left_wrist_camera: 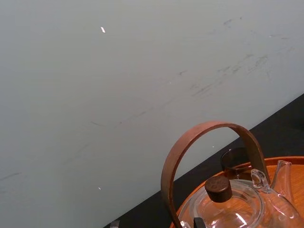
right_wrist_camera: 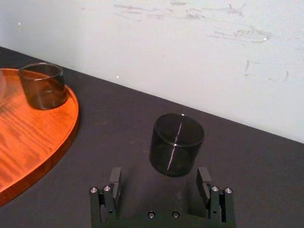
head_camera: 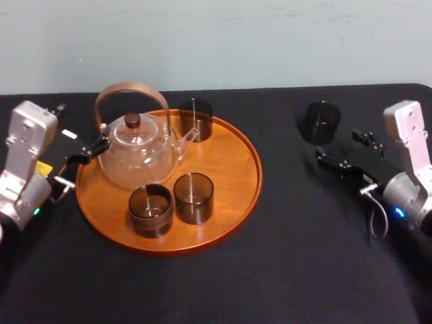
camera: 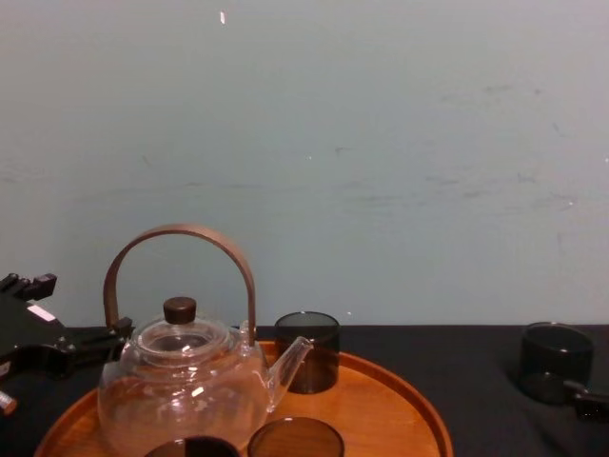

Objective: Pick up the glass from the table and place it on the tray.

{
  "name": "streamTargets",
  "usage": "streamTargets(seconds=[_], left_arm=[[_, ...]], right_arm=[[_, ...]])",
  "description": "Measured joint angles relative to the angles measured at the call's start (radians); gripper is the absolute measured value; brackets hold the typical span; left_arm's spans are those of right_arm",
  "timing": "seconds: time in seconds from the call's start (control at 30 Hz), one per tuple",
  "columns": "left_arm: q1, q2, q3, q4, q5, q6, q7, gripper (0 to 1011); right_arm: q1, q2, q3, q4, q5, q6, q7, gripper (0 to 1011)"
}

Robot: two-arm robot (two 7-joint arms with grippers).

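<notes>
Smoked glass [right_wrist_camera: 176,145] is noted upright, just ahead of the right gripper [right_wrist_camera: 159,175], whose jaws are spread apart and empty. The left gripper [head_camera: 94,148] is parked beside the tray [head_camera: 233,172], farther off.

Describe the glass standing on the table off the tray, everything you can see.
The glass is a short, dark smoked tumbler, straight-walled, translucent, open-topped, seemingly empty. It stands upright on the black table, right of the tray and apart from it. The open right gripper sits just short of it, not touching.
</notes>
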Motion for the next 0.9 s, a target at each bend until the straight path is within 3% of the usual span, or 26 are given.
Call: streamTargets(seconds=[0.9], left_arm=[[0.0,0.0,0.0,0.0,0.0,0.0,0.0,1010]], right_arm=[[0.22,-0.066,-0.021,0.292,-0.049,0.008,-0.005,1002]])
